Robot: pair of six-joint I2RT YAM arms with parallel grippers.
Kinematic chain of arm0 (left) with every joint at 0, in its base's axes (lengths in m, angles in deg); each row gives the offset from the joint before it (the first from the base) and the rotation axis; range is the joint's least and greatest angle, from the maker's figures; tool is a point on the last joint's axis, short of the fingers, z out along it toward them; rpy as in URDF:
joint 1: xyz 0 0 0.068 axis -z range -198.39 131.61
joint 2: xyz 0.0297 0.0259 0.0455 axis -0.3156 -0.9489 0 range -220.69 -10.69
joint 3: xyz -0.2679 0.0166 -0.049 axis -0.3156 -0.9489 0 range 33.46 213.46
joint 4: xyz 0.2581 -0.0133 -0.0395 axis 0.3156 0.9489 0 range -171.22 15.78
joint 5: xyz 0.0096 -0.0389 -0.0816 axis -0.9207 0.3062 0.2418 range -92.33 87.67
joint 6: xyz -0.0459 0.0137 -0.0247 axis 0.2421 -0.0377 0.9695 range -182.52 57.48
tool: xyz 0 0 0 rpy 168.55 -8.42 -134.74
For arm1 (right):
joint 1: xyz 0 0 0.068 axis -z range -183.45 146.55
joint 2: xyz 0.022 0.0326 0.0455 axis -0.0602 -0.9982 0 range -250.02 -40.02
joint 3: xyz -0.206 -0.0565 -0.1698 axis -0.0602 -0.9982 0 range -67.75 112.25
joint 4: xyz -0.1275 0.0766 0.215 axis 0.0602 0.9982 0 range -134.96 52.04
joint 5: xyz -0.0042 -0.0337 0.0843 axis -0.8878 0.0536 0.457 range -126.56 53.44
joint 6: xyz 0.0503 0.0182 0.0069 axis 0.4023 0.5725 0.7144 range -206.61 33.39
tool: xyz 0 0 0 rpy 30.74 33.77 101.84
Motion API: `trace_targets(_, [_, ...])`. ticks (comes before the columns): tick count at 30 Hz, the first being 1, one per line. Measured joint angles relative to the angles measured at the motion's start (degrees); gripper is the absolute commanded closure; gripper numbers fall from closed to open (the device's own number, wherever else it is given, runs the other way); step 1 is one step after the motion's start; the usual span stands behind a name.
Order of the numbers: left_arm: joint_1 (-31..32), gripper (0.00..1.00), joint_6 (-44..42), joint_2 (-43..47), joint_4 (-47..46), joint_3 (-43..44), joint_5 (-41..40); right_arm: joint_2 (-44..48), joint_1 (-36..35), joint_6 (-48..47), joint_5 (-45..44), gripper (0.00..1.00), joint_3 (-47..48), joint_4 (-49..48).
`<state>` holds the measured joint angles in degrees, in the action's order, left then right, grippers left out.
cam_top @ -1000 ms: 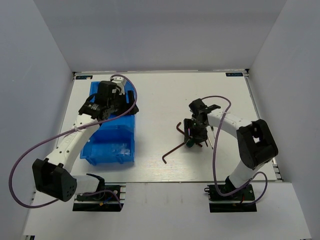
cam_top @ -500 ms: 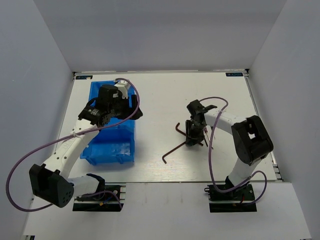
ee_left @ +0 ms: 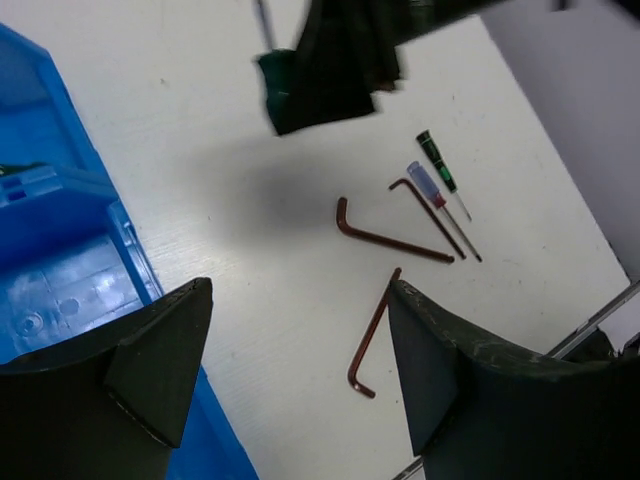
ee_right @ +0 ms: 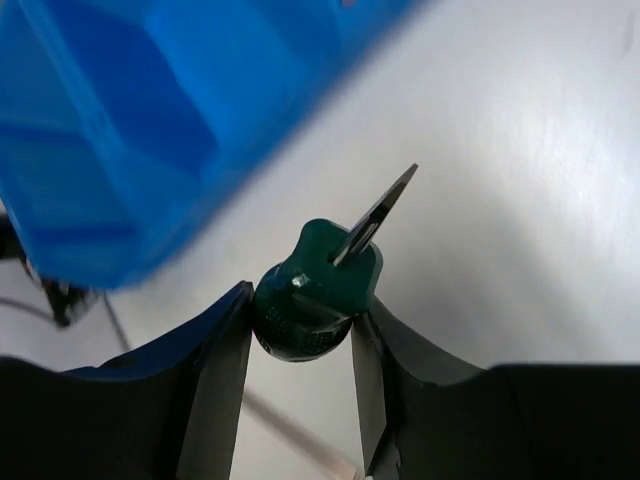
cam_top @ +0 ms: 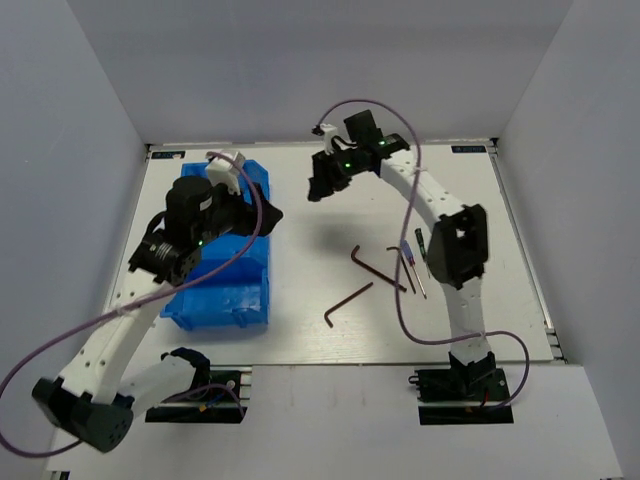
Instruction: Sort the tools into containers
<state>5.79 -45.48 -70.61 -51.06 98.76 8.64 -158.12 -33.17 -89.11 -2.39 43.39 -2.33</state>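
Now: R end effector point(ee_right: 300, 310) clamped on green screwdriver point(ee_right: 315, 285); L end effector point(ee_left: 300, 290) apart; corner sticker point(cam_top: 467, 149) unreadable.

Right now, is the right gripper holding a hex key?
No, the right gripper is clamped on a stubby green-handled screwdriver, its blade pointing away from the fingers.

A white desk point(cam_top: 300, 200) fills the middle of the frame, enclosed by plain pale grey walls point(cam_top: 320, 70) at left, top and right, evenly lit.

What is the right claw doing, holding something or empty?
Holding. The right gripper is shut on a green-handled screwdriver, handle pinched between its fingers, blade sticking out.
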Motion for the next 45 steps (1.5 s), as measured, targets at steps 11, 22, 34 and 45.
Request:
trace_targets(11, [0.0,0.19,2.6,7.2,-0.3,0.9,-1.9,-26.0,-2.7,12.9,11.0,1.00,17.5,-33.7])
trace_targets(22, [0.0,0.19,3.6,6.6,2.2,0.9,-2.8,-27.5,-7.7,12.4,4.1,1.00,20.6,-48.2])
trace_targets(34, [0.0,0.19,4.1,4.0,6.5,5.8,-2.6,-36.9,-12.5,2.5,-9.3,0.57,23.1,-56.4])
trace_targets(45, [0.0,0.26,4.4,3.9,7.1,5.4,-0.7,-32.4,-12.1,2.5,-12.3,0.38,16.4,-59.5])
